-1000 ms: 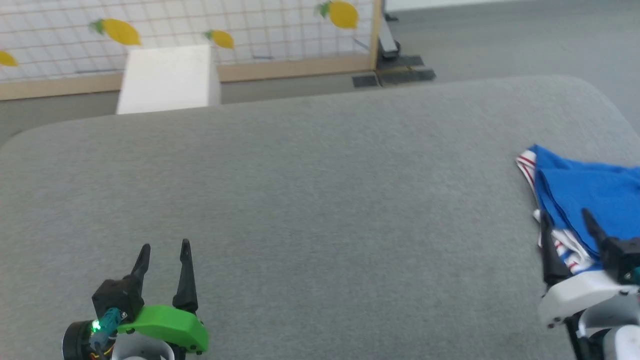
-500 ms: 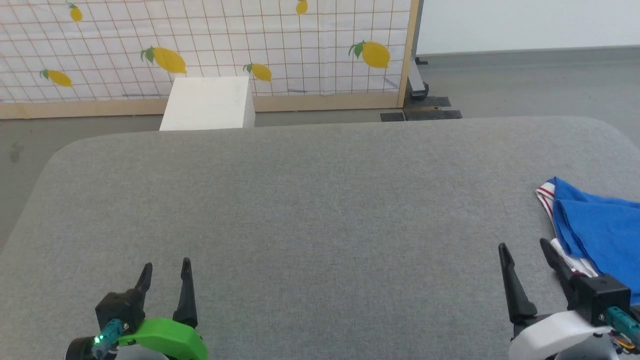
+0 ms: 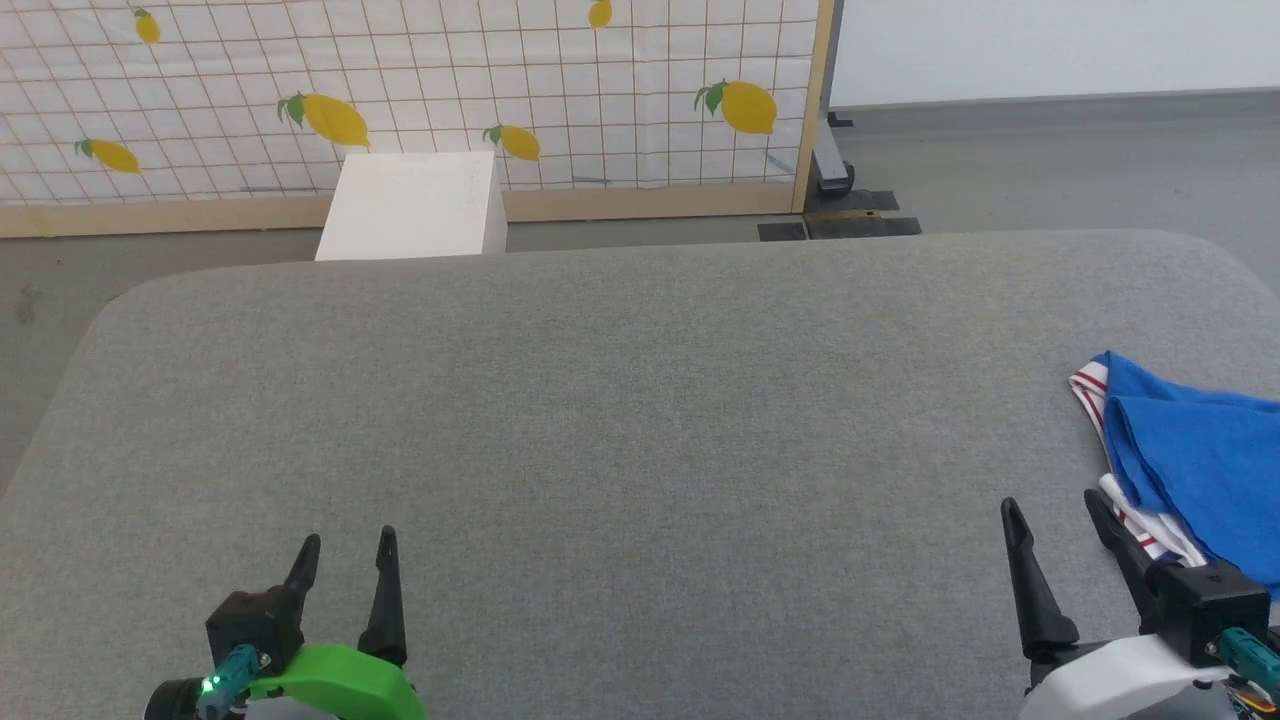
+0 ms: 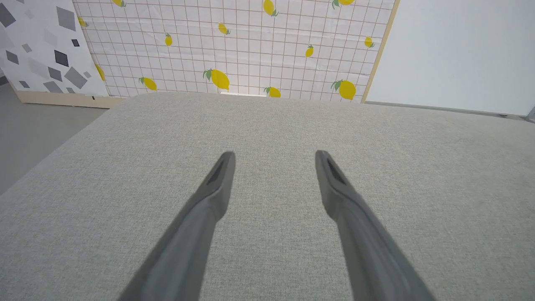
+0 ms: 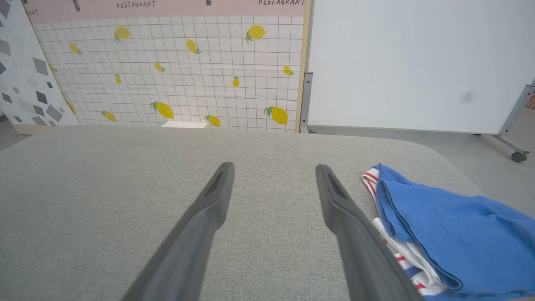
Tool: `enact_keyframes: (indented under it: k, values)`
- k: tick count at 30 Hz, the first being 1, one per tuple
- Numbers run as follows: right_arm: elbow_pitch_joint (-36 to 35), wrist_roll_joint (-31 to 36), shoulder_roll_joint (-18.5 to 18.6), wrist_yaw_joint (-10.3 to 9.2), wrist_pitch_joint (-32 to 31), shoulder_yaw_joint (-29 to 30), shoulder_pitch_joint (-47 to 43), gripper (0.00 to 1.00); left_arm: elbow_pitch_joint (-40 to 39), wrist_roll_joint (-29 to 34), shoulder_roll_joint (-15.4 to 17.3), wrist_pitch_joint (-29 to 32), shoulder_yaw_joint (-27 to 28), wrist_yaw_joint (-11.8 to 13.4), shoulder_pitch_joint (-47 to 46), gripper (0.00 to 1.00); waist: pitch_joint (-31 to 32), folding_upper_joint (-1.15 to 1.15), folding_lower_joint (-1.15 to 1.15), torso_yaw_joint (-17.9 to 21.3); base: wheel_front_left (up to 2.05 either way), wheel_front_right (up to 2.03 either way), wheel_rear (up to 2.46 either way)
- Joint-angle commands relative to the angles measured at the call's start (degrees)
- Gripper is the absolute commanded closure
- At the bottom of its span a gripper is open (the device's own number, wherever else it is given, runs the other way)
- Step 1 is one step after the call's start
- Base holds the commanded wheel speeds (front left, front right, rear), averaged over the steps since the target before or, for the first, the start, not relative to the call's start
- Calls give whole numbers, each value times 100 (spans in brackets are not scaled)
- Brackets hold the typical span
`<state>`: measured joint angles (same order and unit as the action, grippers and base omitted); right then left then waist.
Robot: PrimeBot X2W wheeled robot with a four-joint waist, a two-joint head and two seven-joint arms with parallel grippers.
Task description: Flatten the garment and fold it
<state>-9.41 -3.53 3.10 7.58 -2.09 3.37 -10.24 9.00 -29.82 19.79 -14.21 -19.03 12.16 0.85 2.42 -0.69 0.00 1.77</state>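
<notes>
1. Plainly, both claws stood spread wide with nothing between their fingers: the left gripper (image 3: 350, 537) near the near-left corner of the tabletop, the right gripper (image 3: 1050, 500) near the near-right corner, both pointing toward the far edge.
2. The right gripper's outer finger (image 3: 1125, 545) hung higher than the garment (image 3: 1190, 450); it did not touch the cloth.
3. The grey fabric-covered tabletop (image 3: 640, 400) had rounded corners.
4. Beyond its far edge stood a white box (image 3: 415, 205) on the grey floor (image 3: 1050, 160), with a lemon-print grid screen (image 3: 450, 90) behind it, a plain white board (image 5: 409, 62) to the right and a grey-patterned panel (image 4: 37, 46) to the left.
5. The garment lay in a folded heap at the right edge, blue layer on top, red-and-white striped trim and white cloth showing along its left side.
6. One folded blue corner pointed toward the far edge; the visible side ran near to far, but the frame cut the heap, so its long axis could not be settled.
</notes>
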Motion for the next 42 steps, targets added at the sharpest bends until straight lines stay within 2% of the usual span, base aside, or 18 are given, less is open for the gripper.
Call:
enact_keyframes:
  k: [1,18,19,42]
  values:
    - [-40,-16,-19,-9,12,-10,-28,0,27,-2,-7,-25,-4,-21,36,0,-11,69,0,-4,0,0,0]
    - [4,-110,-22,-9,36,-62,7,0,90,-8,29,-31,-45,2,-2,0,-25,69,0,-17,0,0,0]
    - [6,-72,-3,0,10,-54,1,100,75,-2,2,0,-45,1,-2,100,-24,0,0,-17,0,0,0]
    - [151,-6,-3,-1,39,-97,160,100,-78,464,-263,223,259,-188,-15,100,-58,11,0,-42,0,0,0]
